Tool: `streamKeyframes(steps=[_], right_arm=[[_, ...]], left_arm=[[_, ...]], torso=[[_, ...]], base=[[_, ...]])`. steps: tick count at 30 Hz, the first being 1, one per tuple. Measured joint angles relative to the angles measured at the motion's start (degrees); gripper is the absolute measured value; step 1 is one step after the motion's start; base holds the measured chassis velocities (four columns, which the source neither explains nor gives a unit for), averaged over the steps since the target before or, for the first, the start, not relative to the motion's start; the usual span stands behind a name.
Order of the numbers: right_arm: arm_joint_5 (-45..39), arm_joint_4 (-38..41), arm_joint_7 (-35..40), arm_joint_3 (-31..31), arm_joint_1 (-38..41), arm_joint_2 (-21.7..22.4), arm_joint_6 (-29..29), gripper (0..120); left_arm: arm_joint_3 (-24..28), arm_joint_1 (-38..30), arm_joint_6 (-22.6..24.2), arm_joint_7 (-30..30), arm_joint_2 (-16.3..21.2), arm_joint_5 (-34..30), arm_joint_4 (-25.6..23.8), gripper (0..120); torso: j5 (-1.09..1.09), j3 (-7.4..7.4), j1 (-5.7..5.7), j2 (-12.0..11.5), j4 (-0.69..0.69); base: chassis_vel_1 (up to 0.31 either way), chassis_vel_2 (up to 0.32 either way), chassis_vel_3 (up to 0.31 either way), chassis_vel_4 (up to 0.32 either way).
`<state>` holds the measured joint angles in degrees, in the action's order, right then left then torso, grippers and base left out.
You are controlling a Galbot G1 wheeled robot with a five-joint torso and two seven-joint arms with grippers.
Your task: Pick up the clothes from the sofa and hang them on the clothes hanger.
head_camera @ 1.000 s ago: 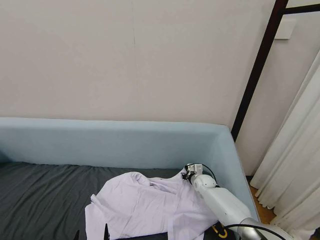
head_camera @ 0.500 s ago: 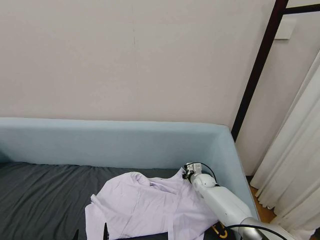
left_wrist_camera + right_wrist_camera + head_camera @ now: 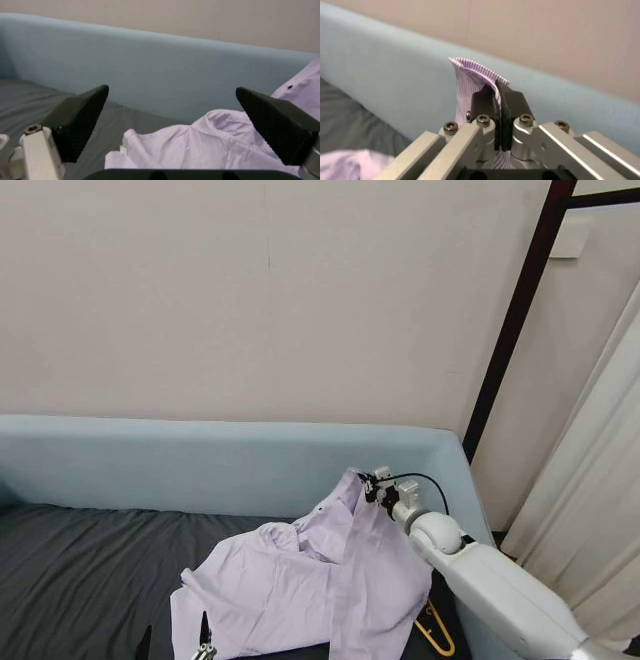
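Toward the lower right of the head view, the right hand (image 3: 372, 485) is held just in front of the backrest of the light blue sofa (image 3: 200, 465), with its fingers pressed together on the collar edge of the lilac shirt (image 3: 300, 590). In the right wrist view, the striped fabric is seen pinched between the two dark pads (image 3: 484, 99) and standing up above them. One part of the shirt is held up at the hand, while the remainder is spread crumpled on the dark grey seat (image 3: 80, 570) at the lower centre of the frame. The left hand (image 3: 175, 648) is positioned at the bottom edge of the frame, near the shirt's hem, with its fingers spread wide and nothing between them. A yellow hanger (image 3: 435, 635) is found on the seat at the lower right, just beside the shirt's edge. A dark upright post (image 3: 510, 320), judged to belong to the hanging rack, is located at the upper right, well apart from the shirt. Only a narrow strip of collar is gripped, so the fabric may be pulled from the pads by the garment's weight once more of it is lifted. The trailing cloth may also be dragged across the hanger, which could then be snagged or swept off the sofa.
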<state>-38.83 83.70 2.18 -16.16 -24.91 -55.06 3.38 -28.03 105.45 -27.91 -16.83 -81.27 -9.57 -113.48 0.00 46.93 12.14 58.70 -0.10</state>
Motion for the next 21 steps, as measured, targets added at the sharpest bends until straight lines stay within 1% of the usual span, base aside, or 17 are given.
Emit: streamKeyframes(steps=[1,2,5,6,8,10,11,14,15,16,17,18,20,21], right_arm=[[-0.27,1.72,-0.13,0.29,-0.02,0.95,-0.18,0],[-0.27,1.72,-0.13,0.29,-0.02,0.95,-0.18,0],[-0.98,8.59,-0.61,1.45,-1.40,5.08,-0.78,0],[-0.98,8.59,-0.61,1.45,-1.40,5.08,-0.78,0],[-0.87,11.26,-1.25,2.04,-2.68,7.05,-1.95,0],[-0.84,13.26,-2.31,2.58,-3.74,8.56,-3.83,0],[-0.84,13.26,-2.31,2.58,-3.74,8.56,-3.83,0],[-1.08,13.93,-3.20,3.07,-4.03,9.30,-5.79,0],[-1.54,14.05,-3.54,3.29,-4.02,9.53,-6.36,0],[-1.54,14.05,-3.54,3.29,-4.02,9.53,-6.36,0],[-1.78,14.19,-3.65,3.39,-4.00,9.67,-6.52,0],[-2.02,14.53,-3.77,3.55,-3.96,9.92,-6.70,0],[-2.41,15.39,-3.83,3.73,-3.95,10.45,-6.80,0],[-2.41,15.39,-3.83,3.73,-3.95,10.45,-6.80,0]], left_arm=[[-0.04,-0.20,0.30,-0.03,0.43,-0.16,-0.25,100],[-0.04,-0.20,0.30,-0.03,0.43,-0.16,-0.25,100],[-0.08,-1.63,2.29,-0.19,2.68,-1.48,-1.68,100],[-0.08,-1.63,2.29,-0.19,2.68,-1.48,-1.68,100],[-0.02,-3.04,3.92,0.05,4.77,-3.12,-2.48,100],[-0.03,-4.92,6.12,0.28,7.69,-6.59,-3.29,100],[-0.03,-4.92,6.12,0.28,7.69,-6.59,-3.29,100],[-0.07,-7.80,9.47,0.68,11.90,-12.10,-4.01,100],[-0.01,-9.75,11.28,0.97,14.43,-15.19,-4.35,100],[-0.01,-9.75,11.28,0.97,14.43,-15.19,-4.35,100],[0.06,-11.05,12.16,1.25,16.02,-17.02,-4.42,100],[0.22,-13.08,13.20,2.07,18.73,-19.71,-4.39,100],[0.70,-17.06,13.66,4.54,24.07,-23.83,-3.14,100],[0.70,-17.06,13.66,4.54,24.07,-23.83,-3.14,100]], torso=[[0.00,0.00,0.00,0.00,0.02],[0.00,0.00,0.00,0.00,0.02],[0.01,0.00,0.00,0.00,0.02],[0.01,0.00,0.00,0.00,0.02],[0.00,0.00,0.00,0.00,0.01],[0.00,0.00,0.00,0.00,0.00],[0.00,0.00,0.00,0.00,0.00],[0.00,0.00,0.00,0.00,0.01],[-0.01,0.01,0.00,0.00,0.03],[-0.01,0.01,0.00,0.00,0.03],[-0.01,0.01,0.00,0.00,0.03],[-0.01,0.01,0.00,0.00,0.02],[0.00,0.01,0.00,0.00,0.01],[0.00,0.01,0.00,0.00,0.01]], base=[[0.000,0.000,0.000,0.000],[0.000,0.000,0.000,0.000],[0.000,0.000,0.000,0.000],[0.000,0.000,0.000,0.000],[0.000,0.000,0.000,0.000],[0.000,0.000,0.000,0.000],[0.000,0.000,0.000,0.000],[0.000,0.000,0.000,0.000],[0.000,0.000,0.000,0.000],[0.000,0.000,0.000,0.000],[0.000,0.000,0.000,0.000],[0.000,0.000,0.000,0.000],[0.000,0.000,0.000,0.000],[0.000,0.000,0.000,0.000]])
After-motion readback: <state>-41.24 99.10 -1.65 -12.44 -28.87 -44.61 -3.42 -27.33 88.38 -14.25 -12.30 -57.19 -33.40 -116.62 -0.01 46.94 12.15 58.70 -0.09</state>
